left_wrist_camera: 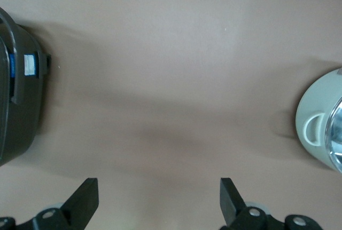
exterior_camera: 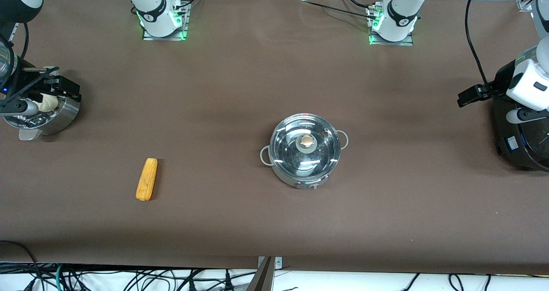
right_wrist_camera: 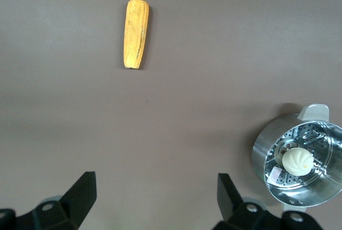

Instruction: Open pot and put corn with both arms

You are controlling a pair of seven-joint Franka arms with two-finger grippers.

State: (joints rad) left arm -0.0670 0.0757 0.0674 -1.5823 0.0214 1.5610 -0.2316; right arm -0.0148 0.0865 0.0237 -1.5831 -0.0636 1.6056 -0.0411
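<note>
Sitting right of centre in the front view, the pot has its glass lid on, knob up. Corn lies lower left of it, well apart, bare on the tabletop. Steamer pot with bun at the left edge, partly hidden under the right gripper, jaws spread, empty. Left gripper at the right edge over the black cooker, jaws spread; cooker cut off by the frame.

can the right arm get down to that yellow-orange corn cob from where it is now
Probably yes. The yellow-orange corn cob lies alone on bare brown table, nothing on or beside it, and the right gripper is open over the steel steamer pot.
</note>
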